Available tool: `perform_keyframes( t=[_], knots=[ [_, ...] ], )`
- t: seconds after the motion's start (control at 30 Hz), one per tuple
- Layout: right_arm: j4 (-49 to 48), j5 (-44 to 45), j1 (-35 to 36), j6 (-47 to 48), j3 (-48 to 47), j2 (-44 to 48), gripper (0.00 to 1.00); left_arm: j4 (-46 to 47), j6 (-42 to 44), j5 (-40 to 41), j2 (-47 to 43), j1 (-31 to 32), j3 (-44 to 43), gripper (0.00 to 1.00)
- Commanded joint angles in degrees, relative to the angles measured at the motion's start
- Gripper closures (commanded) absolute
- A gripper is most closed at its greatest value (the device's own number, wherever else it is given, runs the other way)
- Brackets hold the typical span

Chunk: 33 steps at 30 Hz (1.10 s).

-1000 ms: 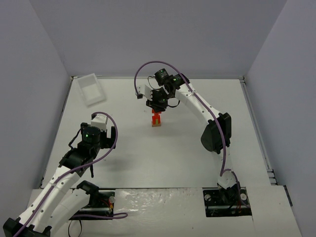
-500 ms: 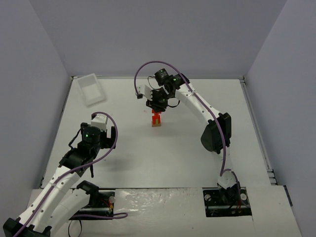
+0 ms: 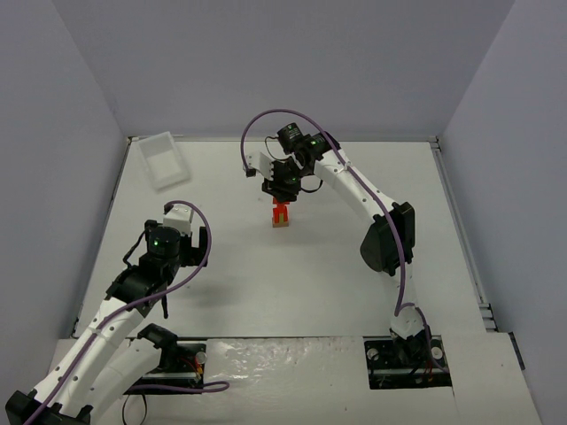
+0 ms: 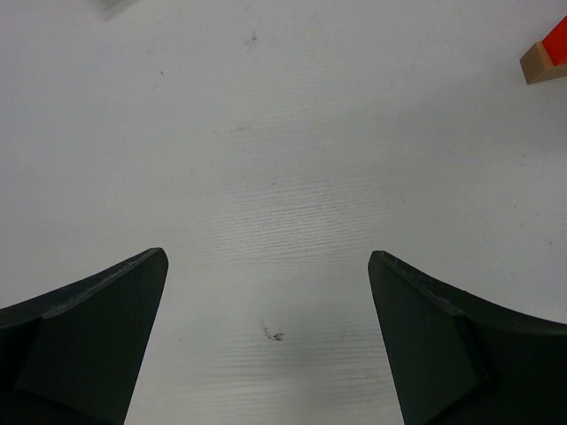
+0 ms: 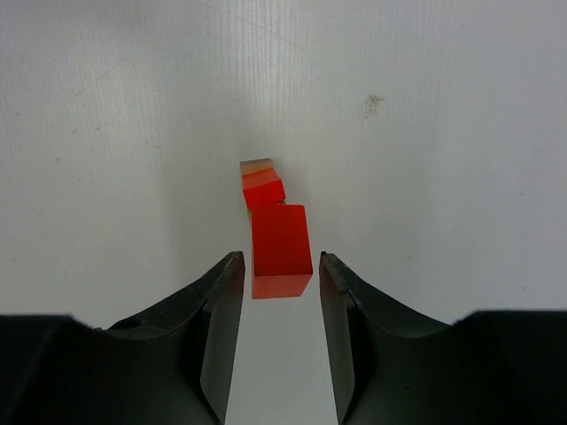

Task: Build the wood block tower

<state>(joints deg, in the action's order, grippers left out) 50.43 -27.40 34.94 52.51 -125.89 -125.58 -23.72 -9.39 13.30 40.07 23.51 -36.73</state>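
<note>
The small wooden block tower (image 3: pixel 282 215), a tan base under red pieces, stands on the white surface (image 3: pixel 266 283). Directly above it the right hand (image 5: pixel 279 258) is slightly parted, its jaws flanking the top red block (image 5: pixel 282 251) without touching, so the block rests unaided. Well to the tower's near-left, the left hand (image 4: pixel 267 254) gapes wide and empty, out of the way.

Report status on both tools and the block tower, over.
Left tool open, over bare table. Right tool slightly open, straddling top red block of the tower, thin gaps both sides. Tower standing. Tray far off, nothing in the way.
</note>
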Motion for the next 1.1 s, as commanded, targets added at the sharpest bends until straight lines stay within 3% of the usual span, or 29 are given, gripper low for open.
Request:
perform_keyframes(
  t=[0.0,0.4,0.67,0.8,0.9,1.07],
  knots=[
    [0.4,0.3,0.4,-0.5,-2.9,0.5,0.63,3.2,0.3,-0.2,0.1,-0.3,-0.6,0.04],
    [-0.2,0.6,0.1,-2.4,-9.4,3.3,0.56,3.3,0.3,-0.3,-0.2,-0.3,-0.7,0.04],
    [-8.7,13.7,-3.6,-18.6,-8.6,9.4,0.5,2.6,0.7,2.0,-3.6,-0.3,-0.7,0.04],
    [-13.1,20.6,-8.1,-27.7,-2.3,17.6,0.47,1.2,1.6,4.8,-5.8,-0.3,-1.2,0.04],
    [-21.9,25.5,-11.6,-33.6,14.4,27.8,0.46,-0.8,1.9,6.6,-7.8,-0.3,-2.9,0.04],
    [-27.3,26.8,-19.8,-42.2,29.3,42.6,0.44,-3.4,1.4,7.1,-8.5,-0.3,-6.3,0.04]
  ],
)
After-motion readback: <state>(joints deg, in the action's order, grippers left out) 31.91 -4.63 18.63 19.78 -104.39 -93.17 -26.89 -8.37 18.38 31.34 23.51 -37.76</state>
